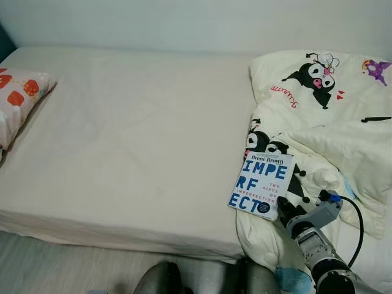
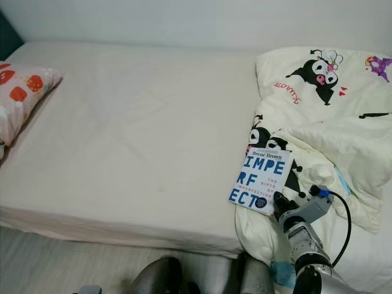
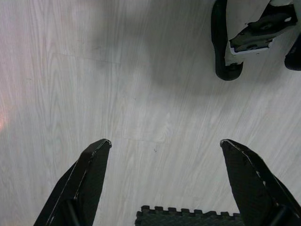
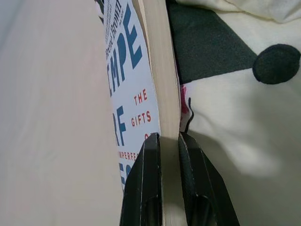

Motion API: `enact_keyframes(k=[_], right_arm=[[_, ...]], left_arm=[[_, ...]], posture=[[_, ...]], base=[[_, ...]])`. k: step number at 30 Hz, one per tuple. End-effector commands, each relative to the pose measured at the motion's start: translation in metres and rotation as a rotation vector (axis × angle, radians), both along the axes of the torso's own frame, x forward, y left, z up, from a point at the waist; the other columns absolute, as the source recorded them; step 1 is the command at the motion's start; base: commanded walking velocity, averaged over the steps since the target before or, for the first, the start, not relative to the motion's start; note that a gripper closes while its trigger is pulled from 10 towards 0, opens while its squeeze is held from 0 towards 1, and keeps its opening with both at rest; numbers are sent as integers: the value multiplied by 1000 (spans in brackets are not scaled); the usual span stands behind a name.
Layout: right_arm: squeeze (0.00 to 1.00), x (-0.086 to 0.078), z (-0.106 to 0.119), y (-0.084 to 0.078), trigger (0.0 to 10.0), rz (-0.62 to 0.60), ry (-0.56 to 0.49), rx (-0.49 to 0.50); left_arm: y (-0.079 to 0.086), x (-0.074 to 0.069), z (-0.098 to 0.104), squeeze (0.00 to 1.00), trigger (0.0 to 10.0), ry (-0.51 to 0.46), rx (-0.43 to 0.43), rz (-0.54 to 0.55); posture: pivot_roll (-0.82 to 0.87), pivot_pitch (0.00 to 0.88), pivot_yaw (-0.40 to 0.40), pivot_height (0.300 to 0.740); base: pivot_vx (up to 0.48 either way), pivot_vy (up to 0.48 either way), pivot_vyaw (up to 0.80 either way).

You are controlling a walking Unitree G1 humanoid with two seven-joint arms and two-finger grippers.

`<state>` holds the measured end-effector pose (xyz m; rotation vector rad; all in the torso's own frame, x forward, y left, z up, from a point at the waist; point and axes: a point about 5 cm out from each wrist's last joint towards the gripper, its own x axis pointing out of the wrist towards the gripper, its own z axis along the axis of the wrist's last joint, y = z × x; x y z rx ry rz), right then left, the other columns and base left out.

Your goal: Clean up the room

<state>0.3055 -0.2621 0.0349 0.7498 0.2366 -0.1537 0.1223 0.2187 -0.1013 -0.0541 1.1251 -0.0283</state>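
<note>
A white book with big blue letters [image 1: 261, 184] lies at the near right of the bed, resting on the crumpled cartoon-print blanket [image 1: 324, 122]. My right gripper [image 1: 283, 204] is shut on the book's lower right corner; in the right wrist view both black fingers [image 4: 149, 183] pinch the book [image 4: 141, 94] across its cover and page edge. My left gripper [image 3: 164, 179] hangs open over the pale wood floor [image 3: 117, 84], nothing between its fingers.
The cream mattress [image 1: 135, 135] stretches left, with a flowered pillow [image 1: 18, 98] at its far left end. A white wall runs behind the bed. The robot's foot [image 3: 244, 37] and a dark foam mat edge [image 3: 188, 216] show on the floor.
</note>
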Motion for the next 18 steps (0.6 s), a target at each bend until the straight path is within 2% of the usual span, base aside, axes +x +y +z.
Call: enact_keyframes(k=[1, 2, 3, 8, 10, 11, 12, 14, 15, 16, 17, 18], right_arm=[[0, -4, -5, 1, 0, -11, 5, 38], [0, 4, 4, 5, 0, 21, -66, 75], [0, 7, 8, 6, 0, 36, -95, 88], [0, 16, 21, 11, 0, 77, -179, 122], [0, 28, 40, 17, 0, 139, -292, 158], [0, 28, 40, 17, 0, 139, -292, 158], [0, 33, 49, 21, 0, 178, -348, 173], [0, 33, 49, 21, 0, 178, -348, 173], [0, 38, 59, 26, 0, 222, -411, 190], [0, 45, 75, 36, 0, 310, -504, 207], [0, 45, 75, 36, 0, 310, -504, 207], [0, 49, 88, 45, 0, 385, -577, 217]], left_arm=[[9, -15, -3, 0, 10000, 47, 18, 17], [9, -14, -2, 0, 10000, 45, 21, 21], [10, -14, -2, 0, 10000, 41, 23, 25], [11, -12, -2, 0, 10000, 18, 44, 53], [16, -9, 1, 0, 10000, -41, 111, 154], [16, -9, 1, 0, 10000, -41, 111, 154], [43, 4, 13, 0, 10000, -122, 171, 232], [43, 4, 13, 0, 10000, -122, 171, 232], [71, 23, 30, 0, 10000, -211, 237, 308], [104, 55, 62, 0, 10000, -365, 299, 442], [104, 55, 62, 0, 10000, -365, 299, 442], [125, 79, 90, 0, 10000, -496, 317, 556]], posture=[[71, 283, 74, 620], [66, 280, 72, 620], [64, 280, 71, 620], [57, 272, 67, 620], [47, 260, 61, 620], [47, 260, 61, 620], [39, 250, 55, 620], [39, 250, 55, 620], [36, 247, 54, 620], [14, 215, 35, 620], [14, 215, 35, 620], [12, 210, 33, 620]], base=[[0, 0, 0], [0, 0, 0], [0, 0, 0], [0, 0, 0], [0, 0, 0], [0, 0, 0], [0, 0, 0], [0, 0, 0], [0, 0, 0], [0, 0, 0], [0, 0, 0], [0, 0, 0]])
